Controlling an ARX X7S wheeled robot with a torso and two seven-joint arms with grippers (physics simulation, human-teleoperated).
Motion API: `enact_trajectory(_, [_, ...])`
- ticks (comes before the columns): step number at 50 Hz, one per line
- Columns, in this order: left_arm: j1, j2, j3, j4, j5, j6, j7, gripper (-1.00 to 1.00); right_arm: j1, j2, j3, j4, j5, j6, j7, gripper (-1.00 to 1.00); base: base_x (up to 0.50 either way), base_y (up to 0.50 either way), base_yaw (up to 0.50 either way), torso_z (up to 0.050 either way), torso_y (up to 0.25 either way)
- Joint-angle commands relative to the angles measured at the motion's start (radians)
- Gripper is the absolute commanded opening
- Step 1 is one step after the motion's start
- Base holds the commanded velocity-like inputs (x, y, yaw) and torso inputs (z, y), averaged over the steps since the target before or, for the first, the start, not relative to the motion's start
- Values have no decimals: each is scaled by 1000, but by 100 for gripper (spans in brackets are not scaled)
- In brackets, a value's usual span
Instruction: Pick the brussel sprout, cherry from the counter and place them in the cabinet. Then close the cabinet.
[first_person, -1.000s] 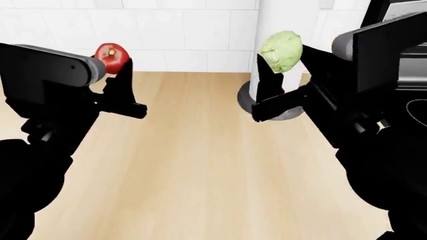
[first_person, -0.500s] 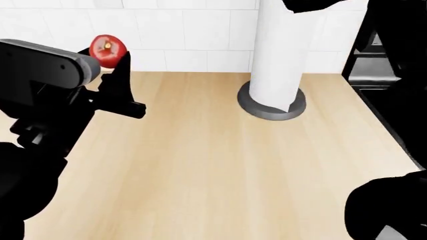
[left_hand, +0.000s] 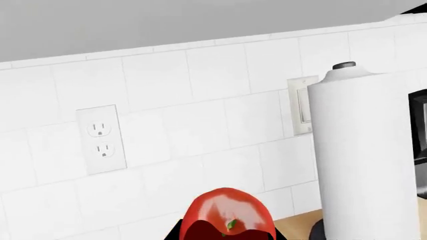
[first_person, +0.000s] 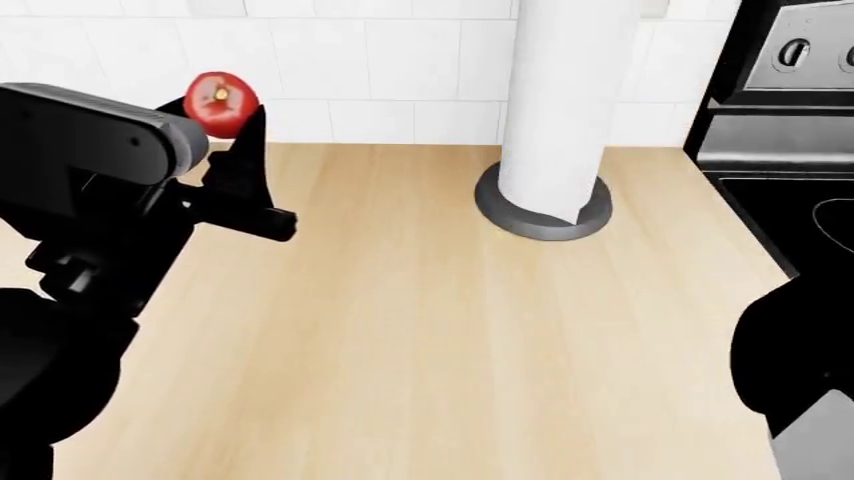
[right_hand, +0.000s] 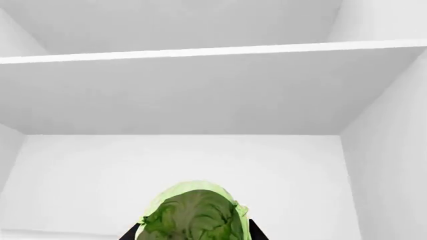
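At upper left, above the worktop (first_person: 400, 330), the cherry (first_person: 220, 102) is pinched by the left pincer (first_person: 227, 130). The brussel sprout (right_hand: 192, 212) is gripped by the right pincer (right_hand: 193, 232) before the white cabinet (right_hand: 200, 90) shelves.

Right arm: a second ago it held the brussel sprout (right_hand: 192, 212) in front of the paper towel roll (first_person: 561, 105) at about 1 o'clock in the head view; half a second ago it was lifting out past the top edge, and now only a dark part of it shows at 4 o'clock, with the gripper and sprout gone from that view. The right wrist view now looks into the white cabinet (right_hand: 213, 90), sprout clamped between the jaws. With the arm gone, the stove (first_person: 787, 100) shows at 2 o'clock. The cherry (first_person: 220, 103) in the left gripper (first_person: 227, 125) has crept slightly upward.
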Motion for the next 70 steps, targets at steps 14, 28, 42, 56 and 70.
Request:
enact_trajectory(14, [-39,9,65,-43,6,18,-9,-100,148,40,-247,485,-305,-377,-153,-100,0,0,0,0,0])
enact_trajectory(28, [-47,10,79,-48,2,23,-15,-100,220,36,-322,716,-392,-477,-207,-100,0,0,0,0,0])
enact_trajectory(42, [-42,9,71,-41,-13,27,-23,-100,202,47,-322,630,-363,-427,-193,-100,0,0,0,0,0])
enact_trajectory(56, [-30,-1,86,-39,3,57,-27,-100,379,-20,-406,933,-457,-619,-294,-100,0,0,0,0,0])
enact_trajectory(70, [-29,0,107,-50,9,70,-32,-100,555,-100,-426,1398,-528,-885,-393,-100,0,0,0,0,0])
